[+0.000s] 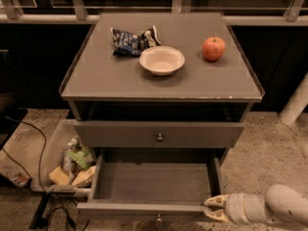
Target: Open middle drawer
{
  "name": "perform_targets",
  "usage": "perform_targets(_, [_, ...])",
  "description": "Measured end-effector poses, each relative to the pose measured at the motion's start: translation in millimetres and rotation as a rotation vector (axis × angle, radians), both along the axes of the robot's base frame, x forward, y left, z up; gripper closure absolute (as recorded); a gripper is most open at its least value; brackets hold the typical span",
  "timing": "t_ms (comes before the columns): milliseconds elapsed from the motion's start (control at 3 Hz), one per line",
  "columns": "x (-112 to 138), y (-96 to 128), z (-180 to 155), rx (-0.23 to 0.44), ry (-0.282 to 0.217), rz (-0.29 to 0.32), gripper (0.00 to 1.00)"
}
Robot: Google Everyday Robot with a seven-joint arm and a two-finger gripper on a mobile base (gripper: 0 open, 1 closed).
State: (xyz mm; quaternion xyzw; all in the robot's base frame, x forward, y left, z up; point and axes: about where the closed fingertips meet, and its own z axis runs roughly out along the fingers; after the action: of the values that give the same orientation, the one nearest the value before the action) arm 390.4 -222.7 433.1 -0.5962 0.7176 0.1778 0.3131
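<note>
1. The middle drawer stands pulled well out of the grey cabinet. Its bare floor is in plain sight, and its low front with the small knob lies at the bottom edge of the view. It sits just under the taller front, which is pushed in.
2. The gripper is low at the right, at the right end of that low front. Its 2 pale fingers are nearly closed, 1 higher in the view than the other. I cannot tell whether the tips touch the wood.
3. From how things lie, the opening looks nearly or wholly done. At most a short last pull and a clean let-go are left.
4. Any further pull should run straight along the slides, toward the camera. Force at 1 corner tends to twist a drawer and bind it, so it should be light and even.
5. How much rail is left inside is hidden, so the pull should stop early rather than risk the drawer dropping out.
6. No jerks: the bowl, the apple and the snack bag sit loose on the top.
7. The arm should back off rightward, clear of the open front.
</note>
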Motion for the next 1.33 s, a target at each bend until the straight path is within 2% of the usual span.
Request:
perform_targets(333, [-26.6, -7.6, 13.6, 0.019, -0.015, 0.009, 1.0])
perform_targets(667, [-69.1, -18.4, 38.9, 0.049, -0.042, 0.028, 1.0])
perform_targets(1000, [-72.7, -20.7, 37.7, 0.051, -0.04, 0.023, 0.82])
perform_targets(1333, [-71.6, -19.8, 37.2, 0.051, -0.04, 0.024, 0.59])
